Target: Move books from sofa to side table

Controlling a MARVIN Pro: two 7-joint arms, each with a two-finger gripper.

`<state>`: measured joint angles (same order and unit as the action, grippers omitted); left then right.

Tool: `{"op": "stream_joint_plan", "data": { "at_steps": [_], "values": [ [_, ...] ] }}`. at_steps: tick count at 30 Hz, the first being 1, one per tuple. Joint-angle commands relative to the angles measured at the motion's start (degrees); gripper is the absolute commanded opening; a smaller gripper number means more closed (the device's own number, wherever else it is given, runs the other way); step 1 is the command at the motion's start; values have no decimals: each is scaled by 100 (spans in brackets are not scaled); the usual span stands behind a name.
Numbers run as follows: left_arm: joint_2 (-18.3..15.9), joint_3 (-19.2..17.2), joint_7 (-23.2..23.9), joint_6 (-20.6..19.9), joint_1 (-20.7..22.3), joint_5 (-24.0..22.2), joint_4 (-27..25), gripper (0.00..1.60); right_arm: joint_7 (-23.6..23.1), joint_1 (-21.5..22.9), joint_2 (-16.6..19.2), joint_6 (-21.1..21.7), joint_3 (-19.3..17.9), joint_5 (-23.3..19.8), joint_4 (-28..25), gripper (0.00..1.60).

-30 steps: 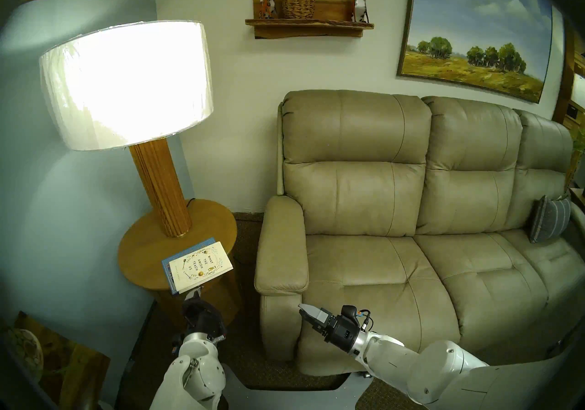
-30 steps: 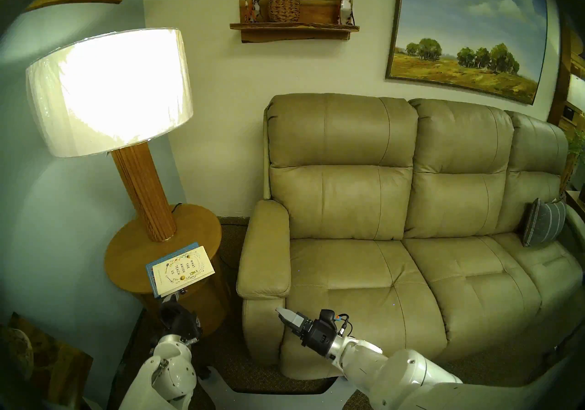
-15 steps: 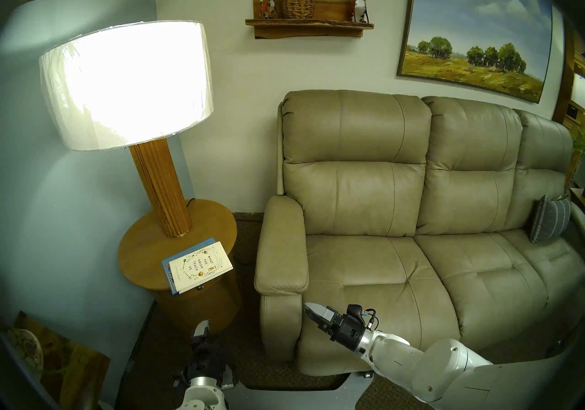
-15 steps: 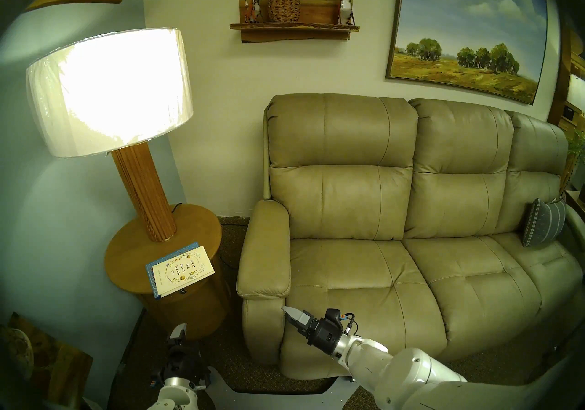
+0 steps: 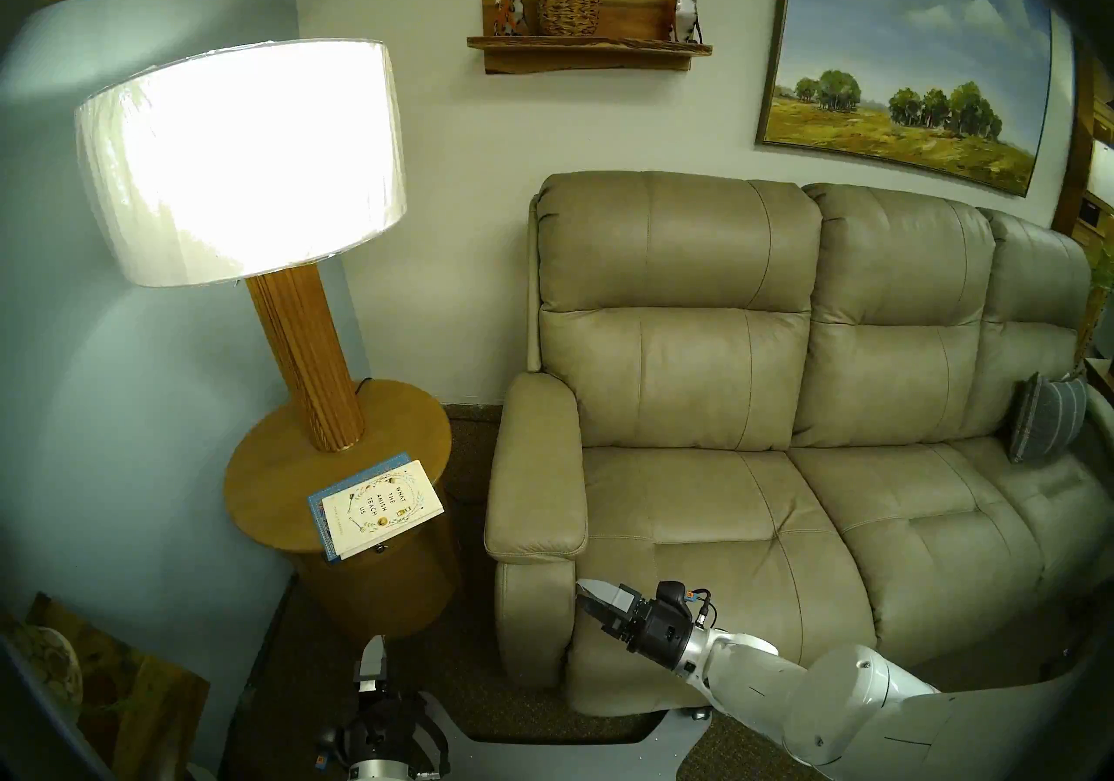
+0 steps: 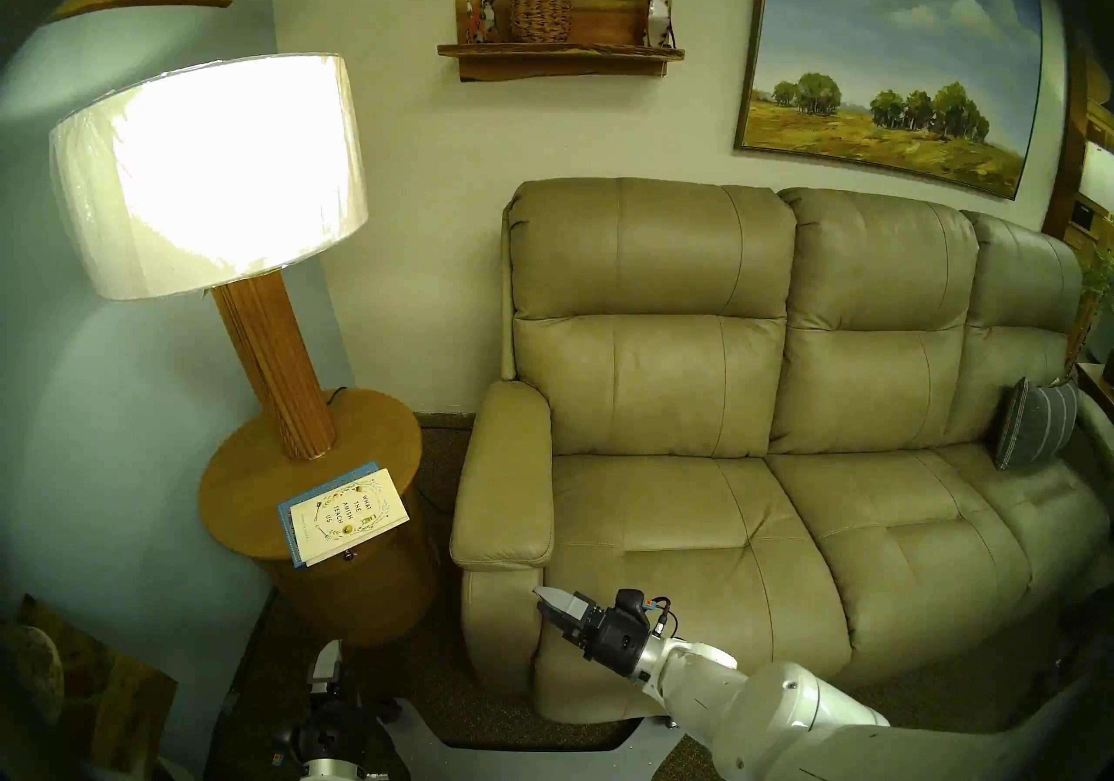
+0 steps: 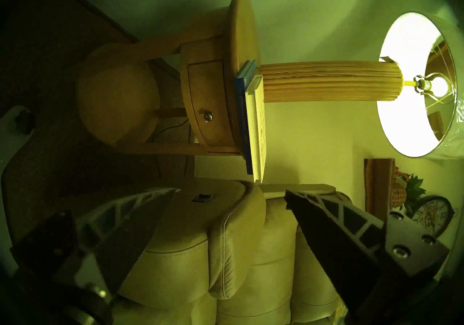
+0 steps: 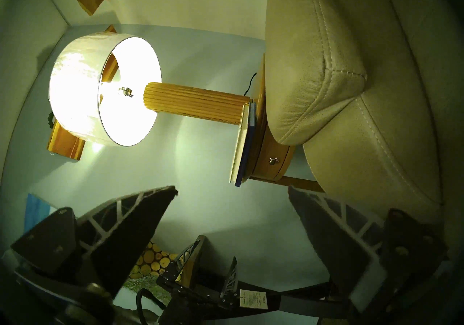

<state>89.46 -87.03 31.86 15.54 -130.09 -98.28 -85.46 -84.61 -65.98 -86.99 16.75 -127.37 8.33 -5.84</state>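
books stacked on the side table [image 5: 265, 478]: the white book [image 5: 381, 504], titled "what the amish teach us", lies flat on top of the blue book [image 5: 317, 505], whose edge shows along the left and far sides. both lie at the table's front edge, partly overhanging above the drawer knob [image 7: 208, 116], just in front of the wooden lamp [image 5: 304, 352] with its lit shade. the sofa [image 5: 753, 460] stands just beside the table, its seat cushions bare apart from a grey striped pillow [image 5: 1046, 415] at the far end. left gripper [image 5: 372, 658] hangs low in front of the table, apart from the books, fingers spread wide with nothing between them, as the left wrist view shows. right gripper [image 5: 589, 598] sits level in front of the sofa's near armrest [image 5: 536, 478], pointing toward the table, jaws likewise wide apart and empty. wall shelf [image 5: 588, 47] with a potted plant hangs above.
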Motion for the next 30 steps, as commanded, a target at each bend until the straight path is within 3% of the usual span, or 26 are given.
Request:
{"op": "stream_joint_plan", "data": {
  "at_steps": [1, 9, 16, 30],
  "values": [
    [31, -39, 659, 227, 143, 104, 165, 160, -39, 98, -15, 187, 97, 77, 5, 160],
    [135, -172, 1461, 476, 404, -49, 601, 160, -39, 123, -34, 325, 196, 246, 5, 160],
    [137, -190, 2023, 466, 615, -353, 934, 160, -39, 146, -39, 400, 221, 342, 5, 160],
    [58, -23, 2680, 417, 1003, -808, 1598, 160, -39, 180, -43, 497, 220, 466, 5, 160]
  ]
}}
